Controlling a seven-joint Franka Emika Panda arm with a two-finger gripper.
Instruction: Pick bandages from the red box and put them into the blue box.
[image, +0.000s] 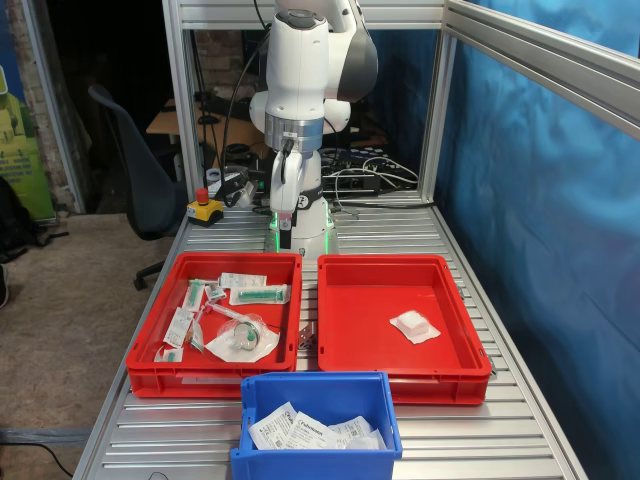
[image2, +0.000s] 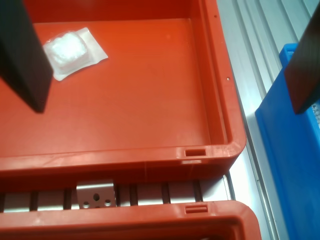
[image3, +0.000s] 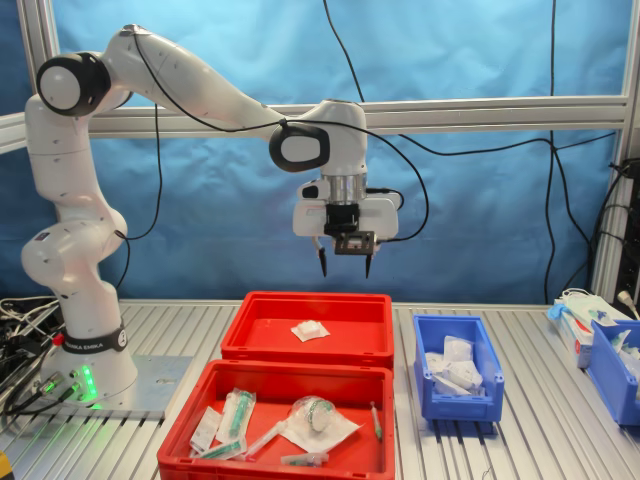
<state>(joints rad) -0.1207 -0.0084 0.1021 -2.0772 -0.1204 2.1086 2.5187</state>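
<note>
On your worktop (image3: 540, 440) the two trays sit side by side; in the second exterior view the bandage lies in the red box (image3: 305, 350) behind the cluttered tray (image3: 290, 455), the blue box (image3: 455, 398) to its right

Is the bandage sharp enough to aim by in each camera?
Wrist view: the bandage is overexposed and soft, the fingers blurred dark slabs. First exterior view: small but crisp. Second exterior view: clear, evenly lit.
</note>
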